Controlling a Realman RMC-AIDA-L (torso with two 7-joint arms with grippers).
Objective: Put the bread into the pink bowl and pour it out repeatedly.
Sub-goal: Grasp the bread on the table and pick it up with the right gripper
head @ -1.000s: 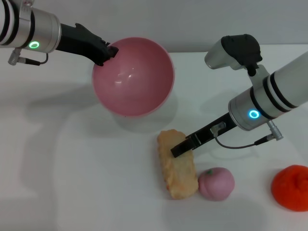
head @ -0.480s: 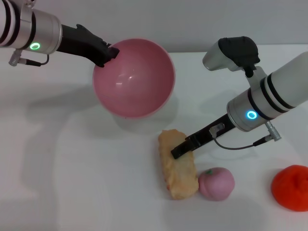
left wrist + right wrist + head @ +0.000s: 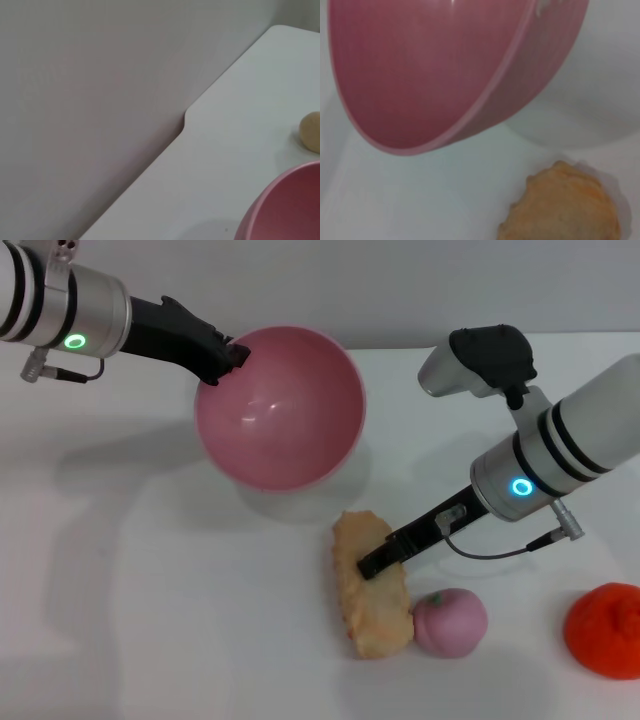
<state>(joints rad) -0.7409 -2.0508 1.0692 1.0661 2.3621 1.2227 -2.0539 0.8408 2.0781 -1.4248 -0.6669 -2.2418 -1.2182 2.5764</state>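
Observation:
The pink bowl (image 3: 280,410) hangs tilted above the white table with its empty inside facing the head camera. My left gripper (image 3: 228,353) is shut on its far-left rim. The bowl also shows in the left wrist view (image 3: 285,210) and fills much of the right wrist view (image 3: 420,70). The bread (image 3: 372,590) lies lengthwise on the table just in front of the bowl, pale side up. One end of the bread (image 3: 565,205) shows in the right wrist view. My right gripper (image 3: 375,562) reaches in from the right, its dark tip resting over the middle of the loaf.
A small pink peach-like ball (image 3: 450,622) touches the bread's right side near the front. An orange fruit (image 3: 605,628) sits at the front right. A small beige lump (image 3: 311,131) lies beyond the bowl. The table's back edge (image 3: 185,117) meets a grey wall.
The bowl has shifted only very slightly with the left gripper. The right gripper's tip has slid a little toward the front along the bread, which shifted slightly with it.

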